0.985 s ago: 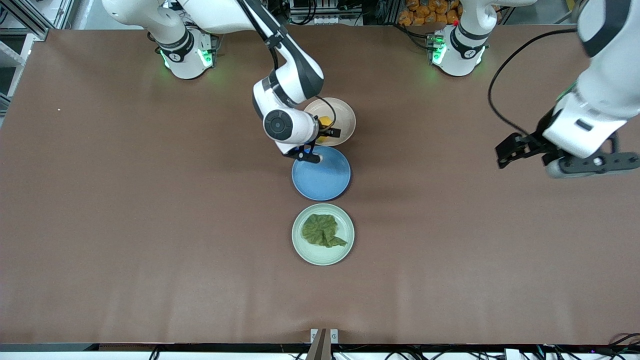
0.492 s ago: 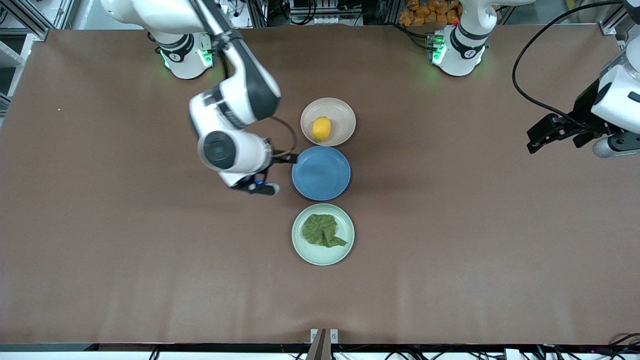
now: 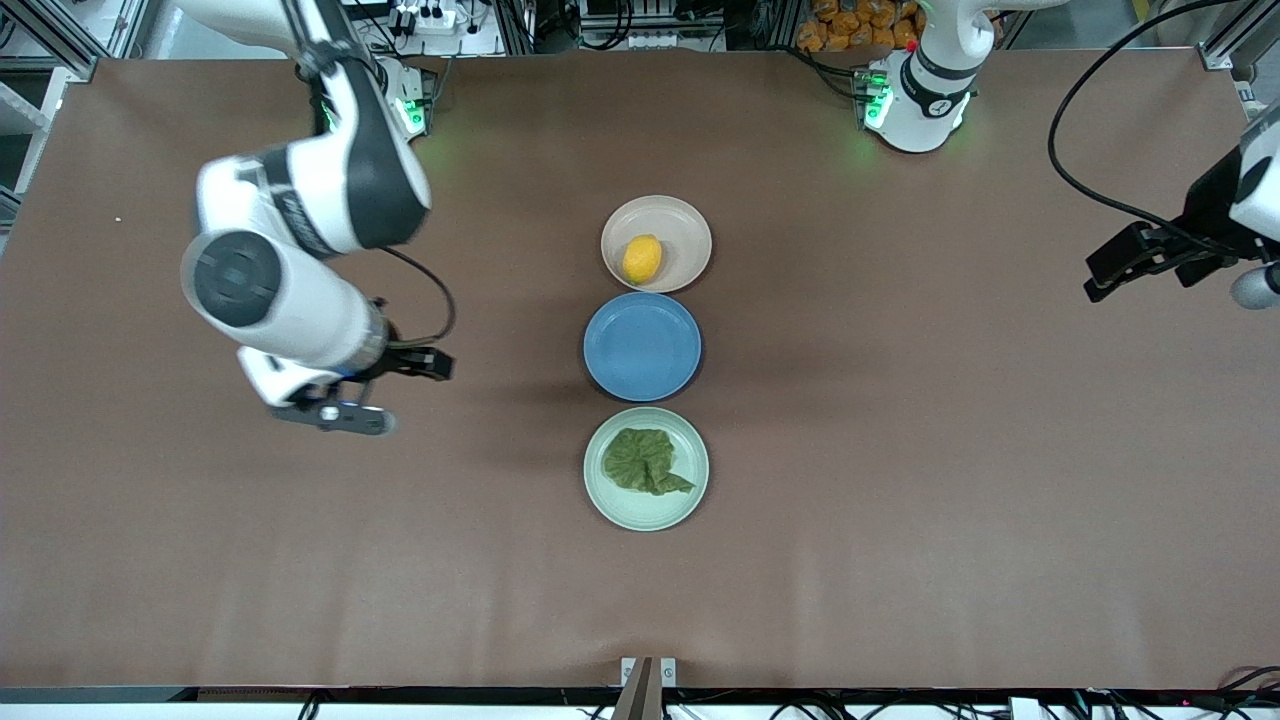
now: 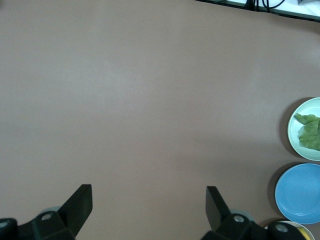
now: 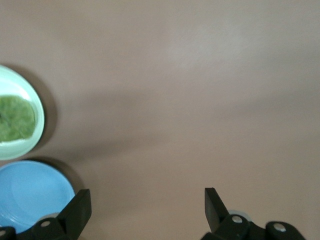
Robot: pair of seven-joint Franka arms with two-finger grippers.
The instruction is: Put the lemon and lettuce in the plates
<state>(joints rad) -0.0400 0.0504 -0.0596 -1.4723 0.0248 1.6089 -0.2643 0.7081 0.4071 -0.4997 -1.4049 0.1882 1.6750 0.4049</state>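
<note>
Front view: the lemon (image 3: 642,259) lies in the beige plate (image 3: 687,226) and the lettuce (image 3: 643,462) in the mint plate (image 3: 646,512), the blue plate (image 3: 642,346) between them, so the task looks done; next, probably, only parking both arms. The right gripper (image 3: 385,385) hangs over bare tabletop (image 3: 900,500), the left gripper (image 3: 1150,262) over its own end. Left wrist view: jaws spread wide, holding nothing. Right wrist view: jaws equally wide apart, empty.
</note>
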